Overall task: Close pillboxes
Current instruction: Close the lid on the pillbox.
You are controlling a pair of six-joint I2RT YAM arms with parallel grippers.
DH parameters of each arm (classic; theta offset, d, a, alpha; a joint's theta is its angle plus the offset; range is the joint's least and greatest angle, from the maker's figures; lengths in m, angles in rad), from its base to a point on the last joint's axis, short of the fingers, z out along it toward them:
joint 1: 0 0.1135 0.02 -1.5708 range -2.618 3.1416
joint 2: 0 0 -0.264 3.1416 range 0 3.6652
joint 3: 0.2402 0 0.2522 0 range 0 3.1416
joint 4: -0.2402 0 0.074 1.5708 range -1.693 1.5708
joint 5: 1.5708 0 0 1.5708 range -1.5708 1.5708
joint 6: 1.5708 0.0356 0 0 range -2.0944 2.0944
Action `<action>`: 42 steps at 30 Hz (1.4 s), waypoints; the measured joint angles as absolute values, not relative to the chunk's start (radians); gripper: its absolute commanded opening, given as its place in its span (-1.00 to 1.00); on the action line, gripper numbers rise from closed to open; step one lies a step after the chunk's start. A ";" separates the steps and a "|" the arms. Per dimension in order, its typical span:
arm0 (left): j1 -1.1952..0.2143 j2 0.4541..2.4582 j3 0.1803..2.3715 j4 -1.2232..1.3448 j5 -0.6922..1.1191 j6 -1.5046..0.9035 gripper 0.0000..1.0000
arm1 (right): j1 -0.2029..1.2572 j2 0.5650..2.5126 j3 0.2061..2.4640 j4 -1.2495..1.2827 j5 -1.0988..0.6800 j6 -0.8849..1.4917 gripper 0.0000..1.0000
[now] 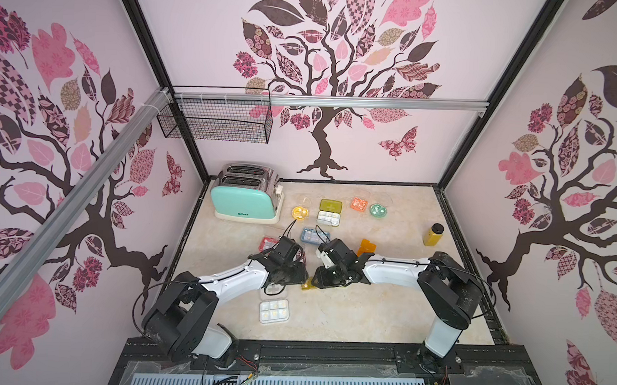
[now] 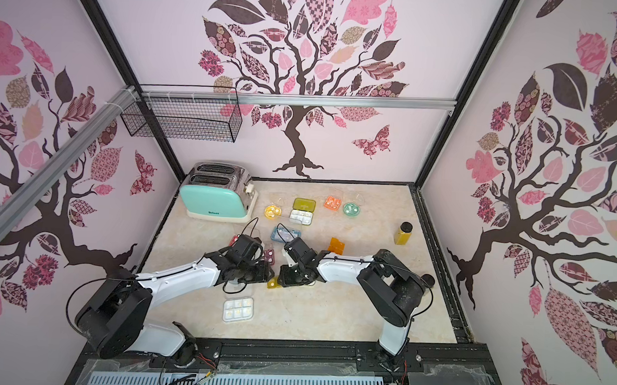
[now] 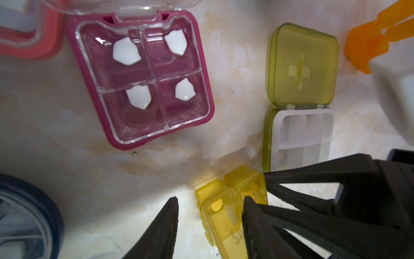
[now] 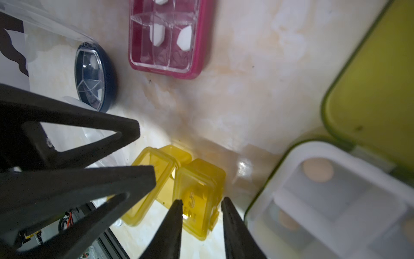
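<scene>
Yellow pillbox (image 4: pixel 197 179), R claw (image 4: pixel 201 199) nose-down astride, L claw (image 3: pixel 210 198) agape beside

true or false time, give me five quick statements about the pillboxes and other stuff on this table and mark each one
1. The maroon pillbox has six compartments. False: it has four, each with one white pill.
2. The yellow-green pillbox lies with its lid open. True.
3. The amber bottle lies on its side. False: it stands upright, black cap on top.
4. The jaws of the right gripper stand on either side of the small yellow pillbox. True.
5. A mint toaster stands at the back of the table. True.
</scene>
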State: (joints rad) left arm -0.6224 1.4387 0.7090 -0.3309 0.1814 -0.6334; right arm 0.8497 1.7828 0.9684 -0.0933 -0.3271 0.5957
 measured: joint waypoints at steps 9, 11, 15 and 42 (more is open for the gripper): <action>-0.630 1.439 0.704 -0.321 0.188 -0.641 -0.22 | 0.850 1.795 0.980 -0.093 -0.326 0.604 -0.34; -0.633 1.439 0.703 -0.317 0.189 -0.643 -0.29 | 0.850 1.795 0.980 -0.093 -0.326 0.604 -0.35; -0.638 1.439 0.701 -0.313 0.191 -0.650 -0.44 | 0.850 1.797 0.982 -0.094 -0.326 0.604 -0.35; -0.687 1.368 0.660 -0.382 0.165 -0.649 -0.39 | 0.850 1.821 1.015 -0.109 -0.323 0.606 -0.35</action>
State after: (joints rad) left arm -0.6872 1.3678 0.6598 -0.3817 0.1654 -0.6495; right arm 0.8497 1.8210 1.0145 -0.1089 -0.3233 0.6064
